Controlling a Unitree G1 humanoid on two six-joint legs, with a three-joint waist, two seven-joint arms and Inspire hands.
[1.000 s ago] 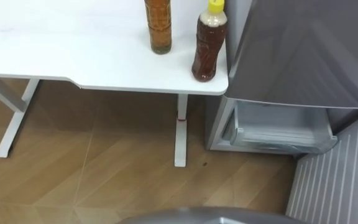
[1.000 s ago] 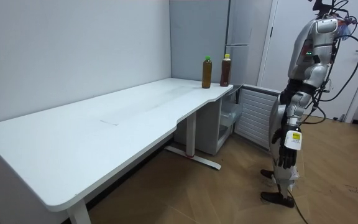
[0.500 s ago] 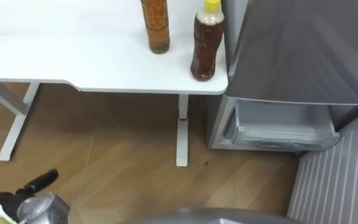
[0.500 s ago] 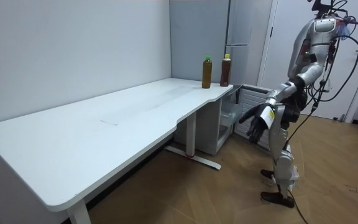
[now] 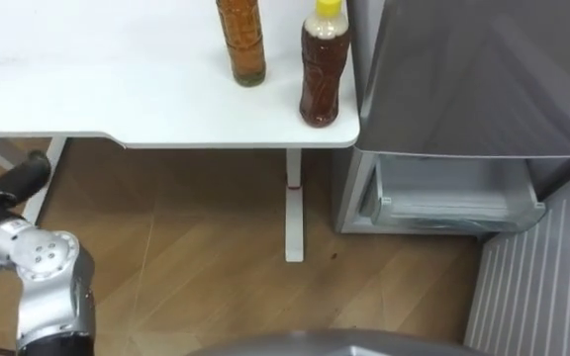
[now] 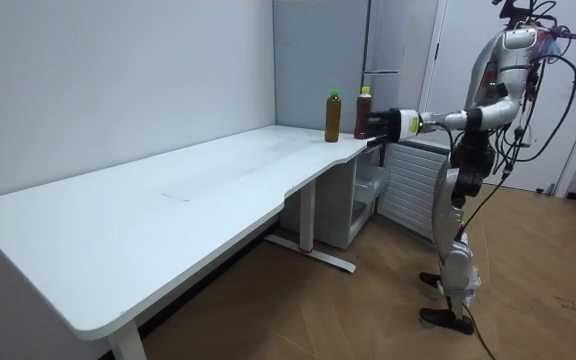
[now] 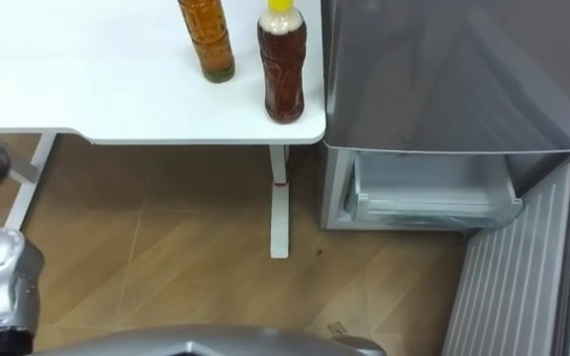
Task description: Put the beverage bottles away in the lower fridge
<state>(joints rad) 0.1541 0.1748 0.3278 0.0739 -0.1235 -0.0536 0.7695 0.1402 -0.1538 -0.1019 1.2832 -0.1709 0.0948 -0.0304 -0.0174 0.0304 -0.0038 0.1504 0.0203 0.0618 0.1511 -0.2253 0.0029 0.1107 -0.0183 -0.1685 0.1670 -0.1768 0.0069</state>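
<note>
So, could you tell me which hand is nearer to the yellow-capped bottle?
Left. The left hand is held out in front, short of the table and off to the left of the yellow-capped bottle; no second arm reaches toward the table.

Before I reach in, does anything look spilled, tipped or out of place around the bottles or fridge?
Nothing stands out. The yellow-capped bottle and the amber bottle stand upright near the corner of the table, with no spill around them. The lower fridge door is open, showing its drawer.
</note>
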